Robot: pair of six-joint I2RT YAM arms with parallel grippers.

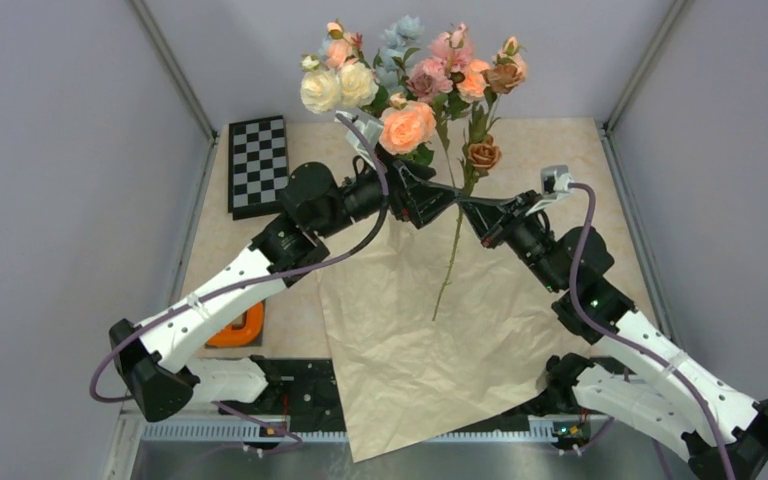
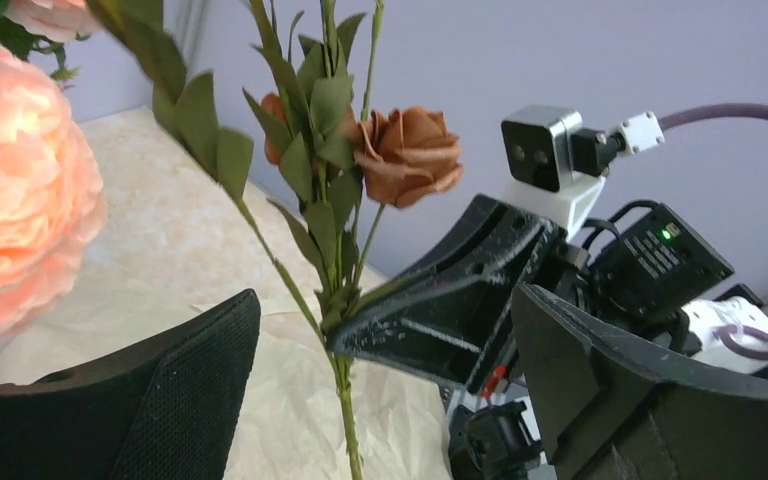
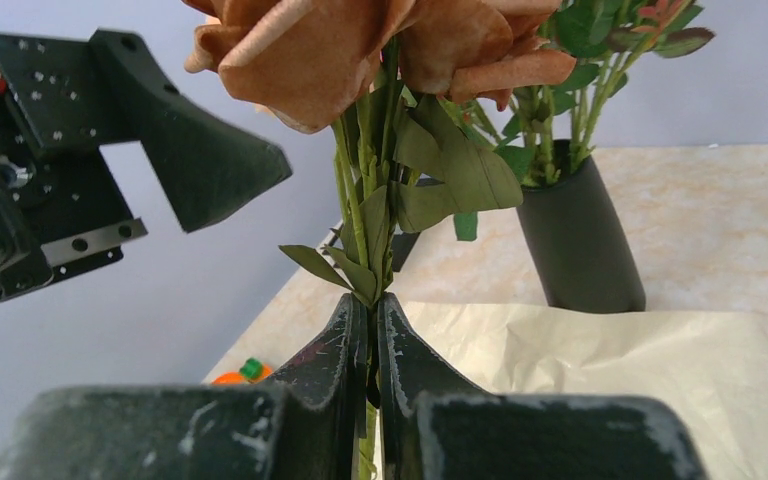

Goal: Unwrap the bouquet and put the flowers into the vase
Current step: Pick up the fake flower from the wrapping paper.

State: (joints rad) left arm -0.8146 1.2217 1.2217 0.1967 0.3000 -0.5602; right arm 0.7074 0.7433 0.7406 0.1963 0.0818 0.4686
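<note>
Rose stem (image 3: 358, 215) stands pinched in the right gripper (image 3: 372, 305), likely bound for the vase (image 3: 580, 240) beyond its tips, left gripper (image 2: 385, 310) spread wide alongside.

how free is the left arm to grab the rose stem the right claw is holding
Probably yes: the left claw is open and the stem seems to hang between its fingers, just above where the right claw pinches it. Nothing visible blocks the gap.

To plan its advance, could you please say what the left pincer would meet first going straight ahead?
Probably the leafy flower stem clamped in the right pincer, though depth is unclear.
</note>
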